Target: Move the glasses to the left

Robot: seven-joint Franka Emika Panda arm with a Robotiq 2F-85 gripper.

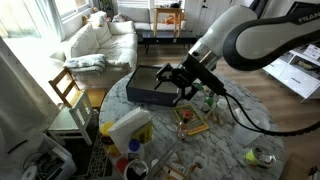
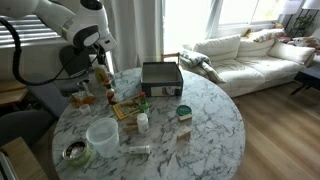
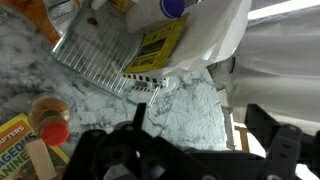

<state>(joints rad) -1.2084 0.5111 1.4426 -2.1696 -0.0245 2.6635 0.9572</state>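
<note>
My gripper is open and empty, with bare marble table between its two dark fingers. In both exterior views it hangs well above the round marble table, beside a dark flat box; the gripper shows next to bottles and by the box's corner. A small pale, clear object lies near the table's front; it may be the glasses, but it is too small to tell. No glasses show in the wrist view.
The wrist view shows a wire rack, a white jug with a yellow label and a red-capped bottle. On the table stand a white container, a metal bowl, a can and a wooden tray. A white sofa stands beyond.
</note>
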